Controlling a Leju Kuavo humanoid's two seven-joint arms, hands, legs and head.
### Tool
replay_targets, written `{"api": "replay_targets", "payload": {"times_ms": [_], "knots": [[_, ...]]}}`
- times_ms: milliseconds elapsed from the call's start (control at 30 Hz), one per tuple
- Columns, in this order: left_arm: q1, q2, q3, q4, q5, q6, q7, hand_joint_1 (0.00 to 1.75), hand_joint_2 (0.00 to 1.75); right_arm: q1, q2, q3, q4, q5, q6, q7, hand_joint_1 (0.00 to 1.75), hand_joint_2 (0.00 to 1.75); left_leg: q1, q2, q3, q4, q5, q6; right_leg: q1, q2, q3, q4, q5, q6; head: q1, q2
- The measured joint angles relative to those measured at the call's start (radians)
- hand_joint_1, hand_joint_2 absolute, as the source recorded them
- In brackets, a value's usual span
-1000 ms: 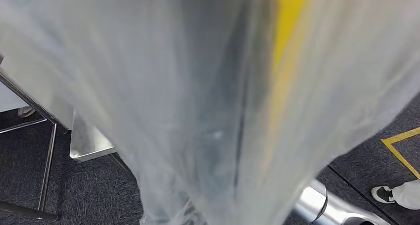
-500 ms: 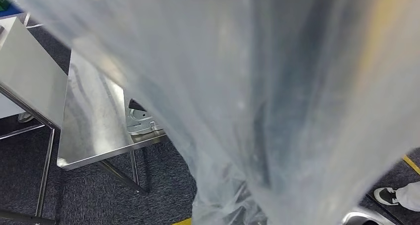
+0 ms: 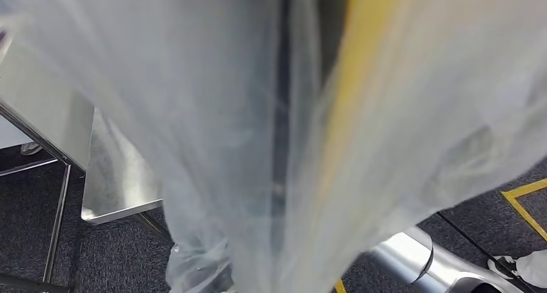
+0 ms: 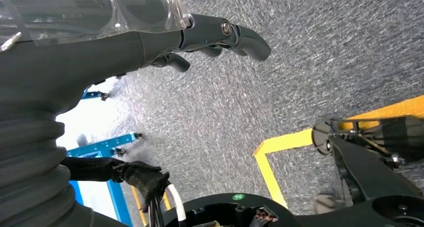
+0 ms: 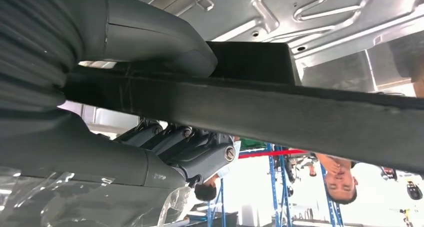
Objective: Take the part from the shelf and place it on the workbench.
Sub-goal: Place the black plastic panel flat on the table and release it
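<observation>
The part is a stamped silver metal panel (image 5: 325, 17) with a dark bar (image 5: 280, 112) along its edge. My right hand (image 5: 165, 112) grips that bar, thumb on one side and fingers (image 5: 200, 152) on the other. In the head view a blurred clear plastic sheet (image 3: 258, 125) hangs close in front of the camera and hides the part and the hand; my silver right arm (image 3: 419, 261) shows below it. The steel workbench (image 3: 113, 183) stands at the lower left. My left hand (image 4: 200, 42) hangs over the carpet, holding nothing, fingers loosely apart.
A second steel table edge (image 3: 39, 122) and its legs (image 3: 58, 228) stand at the far left. Yellow floor tape (image 3: 526, 206) and a person's shoe (image 3: 516, 265) are at the right. A person (image 5: 340, 179) and blue racks (image 5: 277, 187) appear beyond the part.
The background in the head picture has barely shifted, so the camera hardly moved. The plastic swung across and hides more of the workbench than half a second ago; my right arm shows again at the lower right.
</observation>
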Motion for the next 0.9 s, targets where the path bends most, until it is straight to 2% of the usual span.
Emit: {"api": "replay_targets", "payload": {"times_ms": [67,100,133,233,300,367,400,433,467,500,533,567,600,633,667,767,800,833,900], "knots": [[-0.002,0.0,0.0,0.0,0.0,0.0,0.001,0.0,1.75,-0.001,0.0,0.001,0.001,0.0,0.0,0.0,1.75,1.75,-0.001,-0.005,0.005,0.01,-0.015,-0.013,-0.004,0.003,0.061,-0.136,0.06,0.001,0.001,0.0],[-0.003,0.0,0.0,0.0,0.0,0.0,0.002,0.0,1.75,-0.001,0.0,0.002,0.001,0.0,0.0,0.0,1.75,1.75,-0.003,-0.006,0.004,0.015,-0.02,-0.018,-0.005,0.005,0.076,-0.169,0.068,-0.002,0.001,0.0],[-0.003,0.0,0.0,0.0,0.0,0.0,0.002,0.0,1.75,-0.002,0.0,0.003,0.002,0.001,0.0,-0.001,1.75,1.75,-0.005,-0.008,0.002,0.017,-0.023,-0.023,-0.003,0.007,0.082,-0.184,0.068,-0.007,0.001,0.0],[-0.001,0.0,0.0,0.0,0.0,0.0,0.006,0.0,1.75,-0.003,0.001,0.003,0.004,0.001,0.0,-0.001,1.75,1.75,0.0,-0.008,-0.003,0.029,-0.034,-0.03,-0.003,0.003,0.083,-0.186,0.066,-0.028,0.0,0.0],[-0.001,0.0,0.0,0.0,0.0,0.0,0.006,0.0,1.75,-0.005,0.003,0.003,0.004,0.001,0.0,-0.001,1.75,1.75,0.003,-0.005,-0.043,0.111,-0.074,-0.04,-0.006,-0.003,0.088,-0.188,0.063,-0.038,-0.002,0.0],[-0.002,0.0,0.0,0.0,0.0,0.0,0.006,0.0,1.75,-0.005,0.003,0.004,0.005,0.001,0.0,-0.001,1.75,1.75,0.005,-0.003,-0.121,0.257,-0.13,-0.047,-0.005,-0.008,0.091,-0.187,0.058,-0.044,-0.003,0.0],[-0.002,0.0,0.0,0.0,0.0,0.0,0.007,0.0,1.75,-0.005,0.003,0.004,0.005,0.001,0.0,-0.001,1.75,1.75,0.005,-0.003,-0.156,0.313,-0.143,-0.048,-0.004,-0.011,0.093,-0.187,0.055,-0.045,-0.004,0.0],[-0.001,0.0,0.0,0.0,0.0,0.0,0.007,0.0,1.75,-0.005,0.003,0.004,0.005,0.001,0.0,-0.001,1.75,1.75,0.005,-0.002,-0.174,0.334,-0.138,-0.047,-0.004,-0.014,0.097,-0.187,0.052,-0.045,-0.004,0.0],[-0.001,0.0,0.0,0.0,0.0,0.001,0.007,0.0,1.75,-0.004,0.003,0.005,0.005,0.001,0.0,-0.001,1.75,1.75,0.004,-0.001,-0.17,0.31,-0.112,-0.045,-0.003,-0.017,0.103,-0.187,0.048,-0.044,-0.004,0.0],[-0.001,0.0,0.0,0.0,0.0,0.001,0.007,0.0,1.75,-0.005,0.003,0.005,0.005,0.001,0.0,-0.001,1.75,1.75,0.003,0.001,-0.147,0.253,-0.073,-0.041,-0.003,-0.021,0.111,-0.188,0.043,-0.042,-0.004,0.0],[-0.001,0.001,0.0,0.0,0.0,0.001,0.008,0.0,1.75,-0.005,0.003,0.005,0.005,0.001,0.0,-0.001,1.75,1.75,0.001,0.01,-0.112,0.171,-0.031,-0.034,-0.003,-0.024,0.12,-0.188,0.038,-0.04,-0.004,0.0],[-0.002,0.001,0.0,0.0,0.0,0.001,0.008,0.0,1.75,-0.006,0.003,0.005,0.005,0.001,0.0,-0.001,1.75,1.75,-0.005,0.02,-0.08,0.101,-0.004,-0.027,-0.001,-0.027,0.126,-0.189,0.033,-0.036,-0.004,0.0],[-0.002,0.001,0.0,0.0,0.0,0.001,0.007,0.0,1.75,-0.007,0.003,0.005,0.005,0.001,0.0,-0.001,1.75,1.75,-0.011,0.029,-0.059,0.054,0.01,-0.022,0.0,-0.03,0.131,-0.19,0.029,-0.032,-0.005,0.0],[-0.003,0.001,0.0,0.0,0.0,0.0,0.007,0.0,1.75,-0.007,0.003,0.005,0.005,0.001,0.0,-0.001,1.75,1.75,-0.016,0.035,-0.049,0.028,0.013,-0.017,0.001,-0.034,0.133,-0.192,0.025,-0.027,-0.005,0.0],[-0.003,0.001,0.0,0.0,0.0,0.0,0.007,0.0,1.75,-0.008,0.003,0.006,0.005,0.001,0.0,-0.001,1.75,1.75,-0.02,0.032,-0.048,0.025,0.008,-0.014,0.002,-0.038,0.135,-0.194,0.024,-0.021,-0.006,0.0],[-0.001,0.001,0.0,0.0,-0.001,0.0,0.006,0.0,1.75,-0.01,0.003,0.006,0.005,0.001,0.0,-0.002,1.75,1.75,-0.015,0.016,-0.033,0.011,0.009,-0.004,0.0,-0.039,0.138,-0.184,0.009,-0.006,-0.005,0.0],[-0.001,0.001,0.0,0.0,-0.001,0.0,0.005,0.0,1.75,-0.012,0.003,0.007,0.005,0.002,0.0,-0.002,1.75,1.75,-0.012,0.011,-0.025,0.005,0.011,0.001,0.0,-0.031,0.122,-0.148,-0.01,-0.004,-0.004,0.0],[-0.001,0.001,0.0,0.0,-0.001,0.0,0.005,0.0,1.75,-0.014,0.003,0.008,0.005,0.002,0.0,-0.001,1.75,1.75,-0.01,0.005,-0.02,0.003,0.011,0.005,0.0,-0.023,0.092,-0.088,-0.036,-0.004,-0.003,0.0],[-0.003,0.001,0.0,0.0,-0.001,0.0,0.005,0.0,1.75,-0.015,0.002,0.013,0.006,0.002,0.0,-0.001,1.75,1.75,-0.012,-0.005,-0.014,0.002,0.007,0.013,0.003,-0.014,0.01,0.05,-0.083,-0.003,-0.001,0.0]]}}
